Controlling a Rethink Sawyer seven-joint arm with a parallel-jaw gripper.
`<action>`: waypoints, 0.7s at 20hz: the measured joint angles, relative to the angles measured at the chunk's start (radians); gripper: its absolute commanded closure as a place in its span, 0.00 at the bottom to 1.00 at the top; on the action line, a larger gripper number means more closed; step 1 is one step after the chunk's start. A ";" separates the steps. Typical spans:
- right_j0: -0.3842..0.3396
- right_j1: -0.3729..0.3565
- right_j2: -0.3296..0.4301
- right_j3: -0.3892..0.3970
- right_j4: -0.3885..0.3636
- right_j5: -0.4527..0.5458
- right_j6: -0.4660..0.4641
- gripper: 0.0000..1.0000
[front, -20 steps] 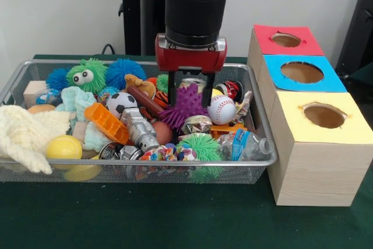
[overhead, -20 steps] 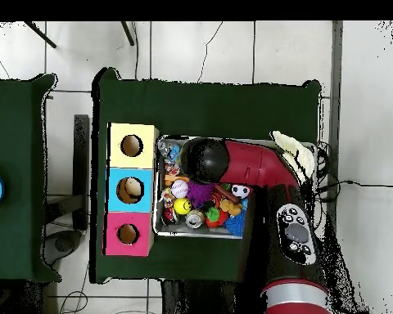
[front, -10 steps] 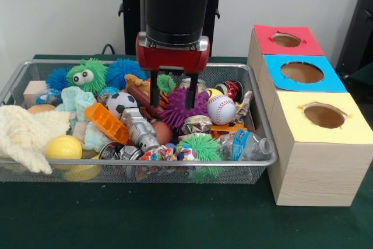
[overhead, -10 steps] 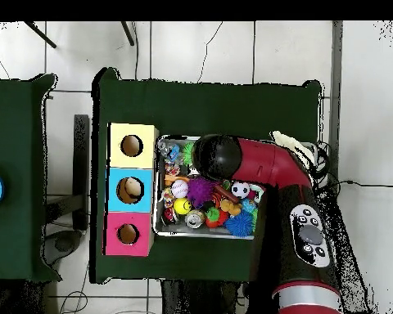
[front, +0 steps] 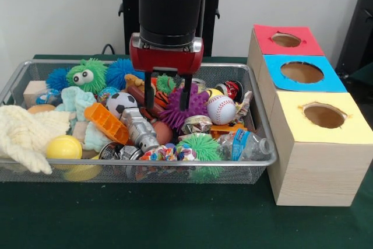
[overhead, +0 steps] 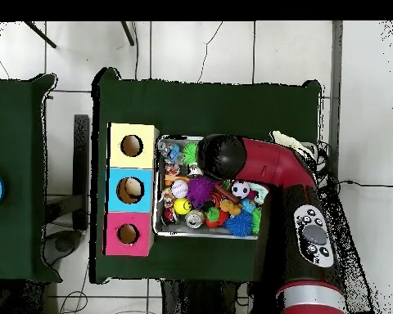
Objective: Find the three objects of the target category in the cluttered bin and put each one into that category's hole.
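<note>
My gripper (front: 166,101) hangs open over the middle of the wire bin (front: 263,125), holding nothing. One finger stands over a brown toy (front: 140,94). The other finger touches the upper left edge of a purple spiky ball (front: 189,108). A baseball (front: 221,109) lies right of that ball, and a soccer ball (front: 120,103) lies to the left. To the right of the bin stand three wooden boxes with holes on top: red (front: 285,40), blue (front: 302,72) and yellow (front: 324,115). In the overhead view the arm (overhead: 232,159) hides the gripper.
The bin also holds a green fuzzy monster (front: 86,74), an orange block (front: 106,123), a silver toy (front: 139,130), a yellow ball (front: 64,147), a water bottle (front: 247,144), a crushed can (front: 197,124) and a cream cloth (front: 23,132) draped over its left front rim.
The gripper has shifted left in the front view, from straddling the purple spiky ball to standing over its left edge. It stays open and holds nothing.
</note>
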 measured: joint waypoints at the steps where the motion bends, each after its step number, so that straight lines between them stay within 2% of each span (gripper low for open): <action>1: 0.002 0.009 -0.002 -0.005 -0.004 0.000 0.000 0.00; 14: 0.054 0.085 -0.036 -0.015 -0.007 -0.036 0.000 0.00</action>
